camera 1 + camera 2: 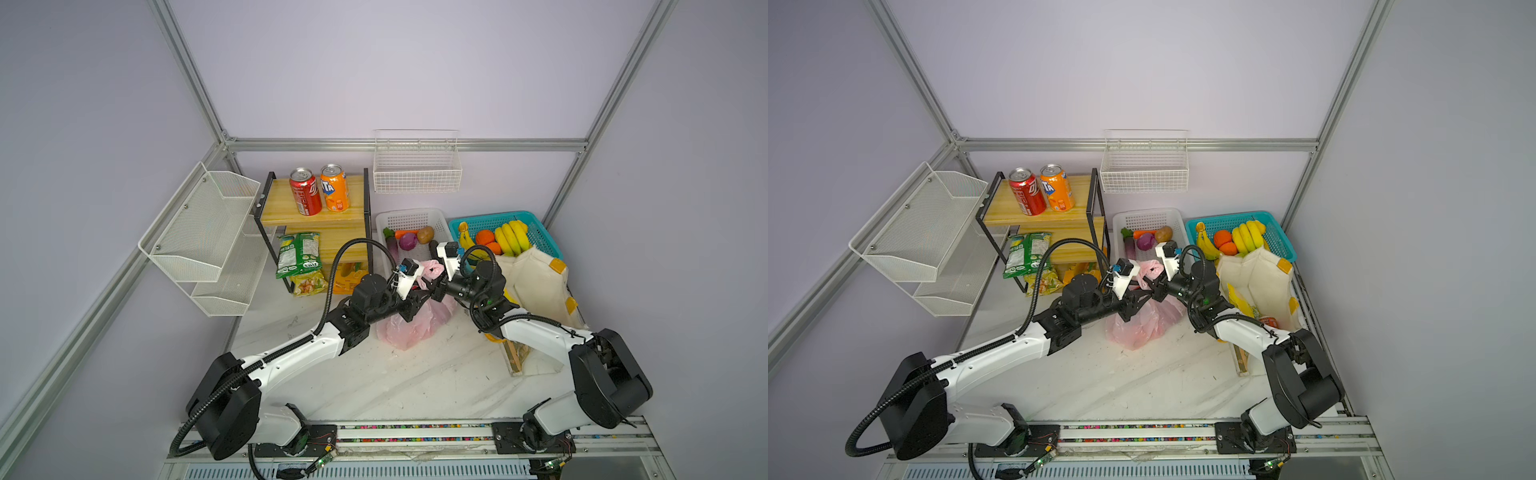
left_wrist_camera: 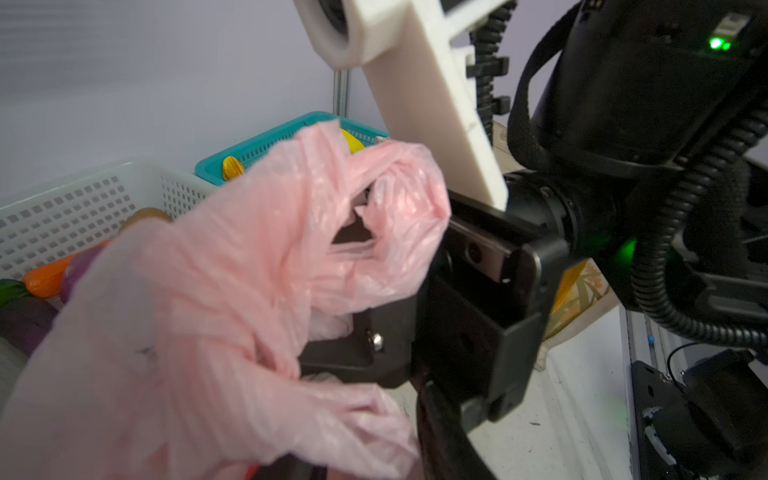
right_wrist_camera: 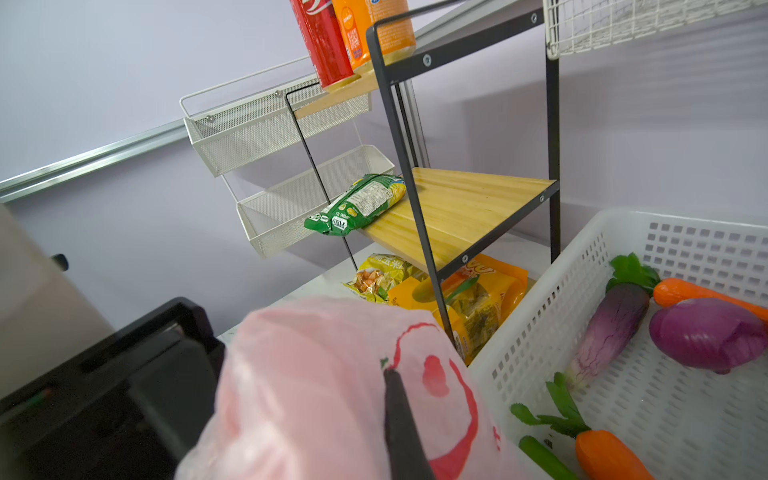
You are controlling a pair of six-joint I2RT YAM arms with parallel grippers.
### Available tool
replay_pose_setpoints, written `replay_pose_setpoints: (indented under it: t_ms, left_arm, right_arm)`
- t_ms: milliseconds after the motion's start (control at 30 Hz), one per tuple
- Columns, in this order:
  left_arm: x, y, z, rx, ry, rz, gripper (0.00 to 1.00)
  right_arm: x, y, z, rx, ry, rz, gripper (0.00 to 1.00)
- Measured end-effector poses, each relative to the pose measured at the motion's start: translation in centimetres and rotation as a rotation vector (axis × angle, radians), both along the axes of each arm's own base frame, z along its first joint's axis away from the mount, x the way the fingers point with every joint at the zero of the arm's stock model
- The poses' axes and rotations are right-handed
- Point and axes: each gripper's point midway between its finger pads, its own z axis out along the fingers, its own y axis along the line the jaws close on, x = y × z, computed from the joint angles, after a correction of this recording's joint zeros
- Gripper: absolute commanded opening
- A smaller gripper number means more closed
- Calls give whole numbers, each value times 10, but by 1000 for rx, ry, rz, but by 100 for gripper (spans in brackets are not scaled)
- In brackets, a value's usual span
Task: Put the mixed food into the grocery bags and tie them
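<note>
Evidently the tying of the pink bag point(image 1: 415, 328) is the step in hand. In both top views it sits crumpled on the table point(image 1: 415, 386) at the centre of the frame, with the two arms meeting just above it.

The right gripper point(image 1: 437, 293) is pressed together. In the right wrist view one dark finger point(image 3: 400, 415) lies against the printed plastic at the bottom centre, so I judge it pinches the bag.

The left gripper point(image 1: 420, 300) faces it almost tip to tip. In the left wrist view the handles point(image 2: 411, 195) drape in a loose loop across the centre and lower left and hide its fingers, so I cannot tell whether it is spread or gripping. No tight knot shows.

Much food is not yet bagged:
- the red soda can point(image 1: 305, 191) stands on the shelf point(image 1: 332, 216), upper left of centre
- the purple onion point(image 3: 706, 332) and eggplant point(image 3: 611, 328) lie in the white basket point(image 1: 409, 214), just above the bag
- the cloth tote point(image 1: 536, 282) lies open at the right

The next move likely calls for the left claw to catch the free handle, then for both to cross the handles and pull apart gently, since the thin film could tear or slip.
</note>
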Motion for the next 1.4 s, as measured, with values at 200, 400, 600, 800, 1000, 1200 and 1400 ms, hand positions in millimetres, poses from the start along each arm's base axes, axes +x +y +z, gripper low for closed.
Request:
replay_pose_setpoints:
  t_ms: [200,400,600,800,1000,1200,1400]
  left_arm:
    - [-6,3,-18,-17,13,2,60]
    - [-30,12,-19,-15,6,-40,71]
    - [-52,36,26,-70,-69,-25,77]
    - [-52,68,51,-106,-102,49,69]
    - [-22,95,40,-121,-17,193,44]
    - [-1,90,-20,7,120,238,34]
    - [5,82,-43,79,147,213,32]
  right_arm:
    - [-14,2,-7,4,32,81,0]
    - [-28,4,-15,-5,26,151,0]
    - [-32,3,-13,-7,-11,181,0]
    - [-32,3,-11,-8,-27,184,0]
    - [-33,3,-9,-3,-41,187,0]
    - [-33,3,-7,2,-46,187,0]
    - [-31,3,-10,4,-33,186,0]
